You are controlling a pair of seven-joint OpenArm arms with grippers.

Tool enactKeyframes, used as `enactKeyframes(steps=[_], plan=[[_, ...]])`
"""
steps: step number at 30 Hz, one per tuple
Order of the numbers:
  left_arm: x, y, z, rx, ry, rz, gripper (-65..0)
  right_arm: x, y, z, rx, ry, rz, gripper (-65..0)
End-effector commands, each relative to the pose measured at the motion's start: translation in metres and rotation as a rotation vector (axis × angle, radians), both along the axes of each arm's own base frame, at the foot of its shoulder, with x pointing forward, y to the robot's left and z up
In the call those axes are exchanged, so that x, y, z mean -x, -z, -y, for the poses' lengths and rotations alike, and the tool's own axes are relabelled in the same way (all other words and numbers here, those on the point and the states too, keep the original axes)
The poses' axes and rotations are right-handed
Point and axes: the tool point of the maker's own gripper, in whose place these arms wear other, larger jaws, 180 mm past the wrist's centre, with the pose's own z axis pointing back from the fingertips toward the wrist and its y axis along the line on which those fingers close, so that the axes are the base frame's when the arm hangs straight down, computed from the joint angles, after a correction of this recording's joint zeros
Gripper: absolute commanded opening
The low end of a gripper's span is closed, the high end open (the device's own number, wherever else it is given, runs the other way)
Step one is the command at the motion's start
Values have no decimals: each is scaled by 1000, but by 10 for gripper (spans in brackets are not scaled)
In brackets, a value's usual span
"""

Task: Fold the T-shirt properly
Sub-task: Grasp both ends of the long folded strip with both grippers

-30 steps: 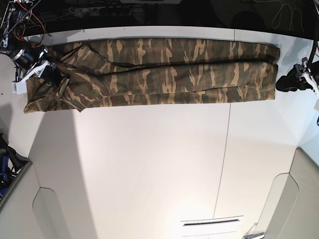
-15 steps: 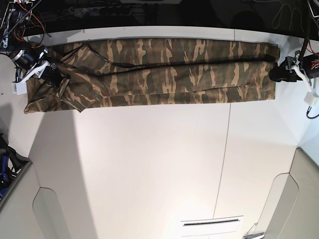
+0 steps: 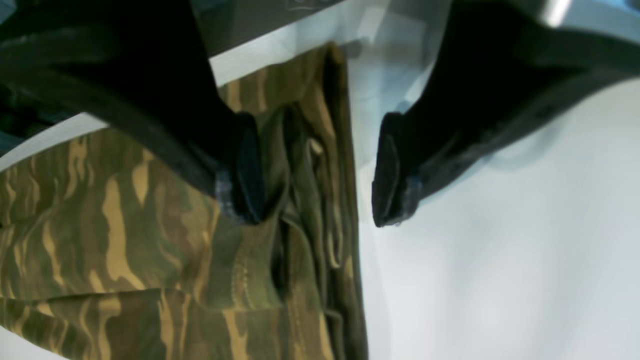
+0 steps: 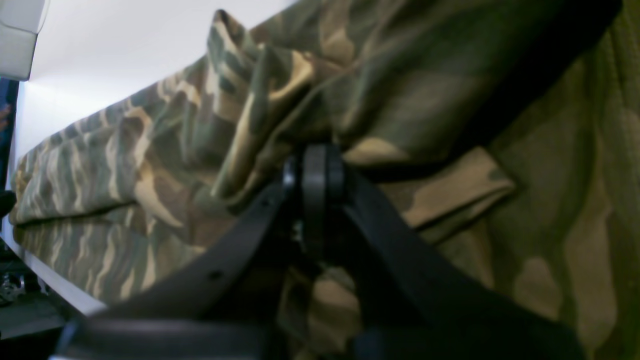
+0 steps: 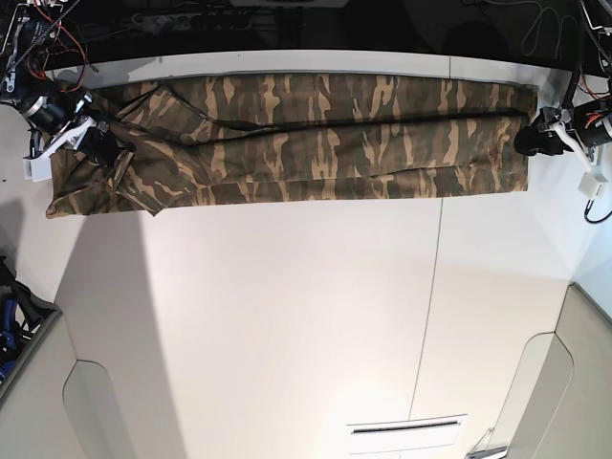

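At far edge: T-shirt | right gripper pinch hidden by folds

A: What lies on the broad white table?

B: A camouflage cloth T-shirt in olive, brown and tan, folded into a long band along the far edge.

A: And the arms?

B: The right arm's black and white gripper sits on the bunched cloth at the band's left end. The left arm's black gripper is at the opposite end, hovering above the shirt's edge. Its jaws are part open.
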Motion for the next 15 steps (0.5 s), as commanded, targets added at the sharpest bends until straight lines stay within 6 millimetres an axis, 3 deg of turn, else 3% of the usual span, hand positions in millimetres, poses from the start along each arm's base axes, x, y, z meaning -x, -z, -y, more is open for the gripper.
enactKeyframes(steps=[1,9,15], plan=[[-5,-9,-8,-28,12,22,-263,12,11,9,55,-14,-79,-650],[4,11,24,22,74,-18,-263,7,6,5,19,-8,-62,-650],[-1,15,24,-13,83,3,-273,10,8,4,21,-19,-80,-650]])
